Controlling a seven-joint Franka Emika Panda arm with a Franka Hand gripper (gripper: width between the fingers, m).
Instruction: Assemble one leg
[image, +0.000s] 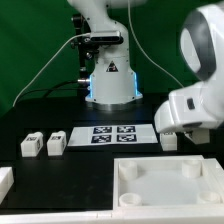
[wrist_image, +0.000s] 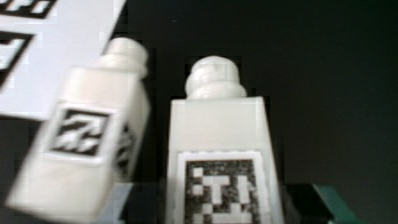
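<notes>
Two dark fingers (wrist_image: 329, 205) of the gripper (wrist_image: 228, 208) flank a leg (wrist_image: 222, 150) and clamp it. Another leg (wrist_image: 89, 130) stands just beside, near the marker board (wrist_image: 45, 35). Only the exterior view shows the tray (image: 150, 165) and two further legs (image: 30, 145).

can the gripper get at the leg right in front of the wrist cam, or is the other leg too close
Yes. The leg sits centred in the gripper, whose fingers are closed on it. The second leg lies close beside it and may crowd one finger.
</notes>
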